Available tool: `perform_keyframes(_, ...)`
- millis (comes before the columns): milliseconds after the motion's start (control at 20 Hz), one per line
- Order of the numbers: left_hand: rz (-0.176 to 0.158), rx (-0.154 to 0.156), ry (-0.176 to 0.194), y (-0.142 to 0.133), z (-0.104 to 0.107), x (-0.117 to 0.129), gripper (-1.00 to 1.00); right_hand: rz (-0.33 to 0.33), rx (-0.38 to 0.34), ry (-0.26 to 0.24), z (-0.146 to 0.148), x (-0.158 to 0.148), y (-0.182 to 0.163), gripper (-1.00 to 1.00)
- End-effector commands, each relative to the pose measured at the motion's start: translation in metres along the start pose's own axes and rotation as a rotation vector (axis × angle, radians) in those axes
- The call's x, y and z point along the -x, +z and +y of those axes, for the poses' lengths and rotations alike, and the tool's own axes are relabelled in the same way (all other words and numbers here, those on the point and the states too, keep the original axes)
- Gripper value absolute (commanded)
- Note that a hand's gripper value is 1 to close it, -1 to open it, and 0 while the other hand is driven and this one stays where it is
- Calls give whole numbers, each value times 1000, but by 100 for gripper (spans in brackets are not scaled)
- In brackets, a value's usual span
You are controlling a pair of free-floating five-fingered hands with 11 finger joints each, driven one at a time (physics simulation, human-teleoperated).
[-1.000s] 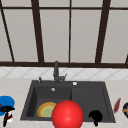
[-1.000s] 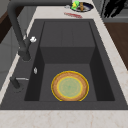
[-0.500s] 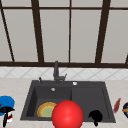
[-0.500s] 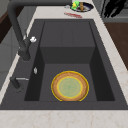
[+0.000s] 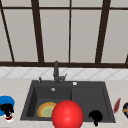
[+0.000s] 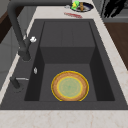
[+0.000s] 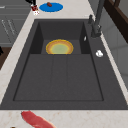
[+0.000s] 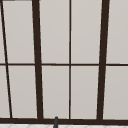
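Observation:
My left hand [image 5: 7, 109] hovers at the left over a blue plate [image 5: 6, 101] on the counter. A small red and white thing [image 5: 9, 119] sits right under it; whether the hand holds it I cannot tell. In the right side view that hand [image 7: 31, 2] is at the far end beside the blue plate [image 7: 51, 7], which carries a small brown piece [image 7: 49, 4]. My right hand [image 5: 95, 116] floats over the sink's front edge at the right, holding nothing. In the left side view its fingers [image 6: 113, 8] look straight. A yellow plate [image 5: 46, 110] lies in the left basin.
A big red ball [image 5: 67, 114] is in front of the black sink [image 5: 87, 100]. The tap [image 5: 56, 72] stands behind the basin. On the right counter lie a red strip [image 5: 116, 105] and a dark bowl [image 5: 125, 109]. A window fills the wall behind.

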Motion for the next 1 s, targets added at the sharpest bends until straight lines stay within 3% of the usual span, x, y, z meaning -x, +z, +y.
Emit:
perform_keyframes(0, 0, 0, 0, 0, 0, 4, 100, 0, 0, 0, 0, 0, 0, 0)
perform_keyframes(150, 4, -8, -8, -1, 0, 7, 100, 0, 0, 0, 0, 0, 0, 0)
perform_keyframes(200, 4, -10, -11, -1, 1, 9, -100, 0, 0, 0, 0, 0, 0, 0)
perform_keyframes(250, 4, -42, -27, -3, 3, 10, -100, 0, 0, 0, 0, 0, 0, 0)
perform_keyframes(300, 2, -43, -32, -4, 5, 12, -100, 0, 0, 0, 0, 0, 0, 0)
perform_keyframes(650, -13, -23, -7, -5, 8, 24, -100, 0, 0, 0, 0, 0, 0, 0)
perform_keyframes(750, -20, -19, -29, 0, 9, 31, -100, 0, 0, 0, 0, 0, 0, 0)
perform_keyframes(950, -26, -12, 6, 12, 3, 35, -100, 0, 0, 0, 0, 0, 0, 0)
